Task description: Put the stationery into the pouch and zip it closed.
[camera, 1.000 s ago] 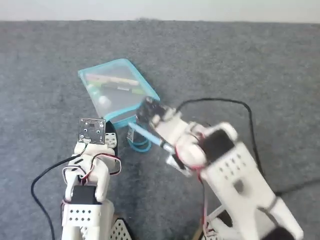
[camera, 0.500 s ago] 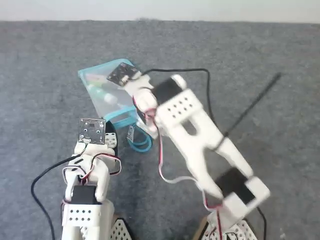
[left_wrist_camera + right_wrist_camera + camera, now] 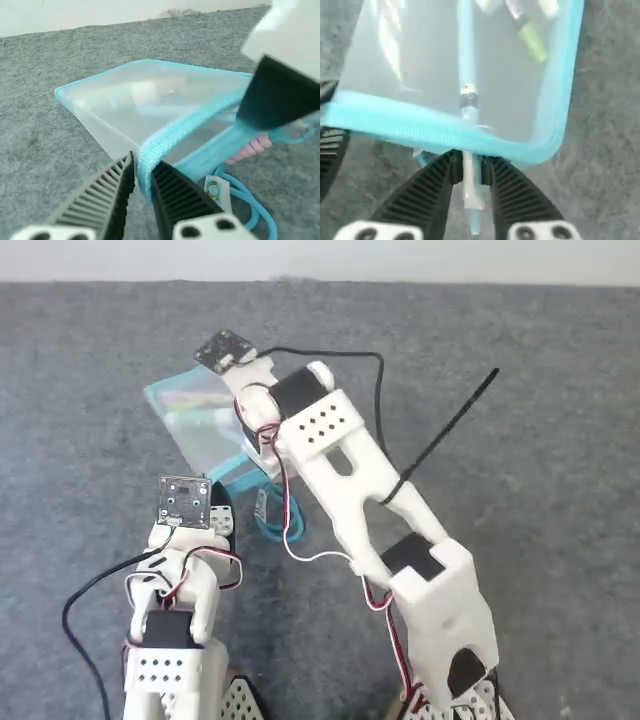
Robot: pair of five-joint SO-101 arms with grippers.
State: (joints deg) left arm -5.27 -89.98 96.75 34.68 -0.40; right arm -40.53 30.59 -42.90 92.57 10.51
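Swung across from 4 o'clock, the right arm now stretches over the pouch [image 3: 190, 410], which lies at 10 o'clock on the grey bench [image 3: 560, 440]; its tool [image 3: 470, 160] is pinching a pale blue pen [image 3: 471, 192] whose front end appears to cross the zip edge, so insertion looks under way and zipping not begun; the left tool [image 3: 141, 167] pinches the pouch's mouth edge; a blue strap [image 3: 280, 525] trails at 6 o'clock; open bench runs from 12 to 3 o'clock, though a black cable [image 3: 447, 425] crosses it.
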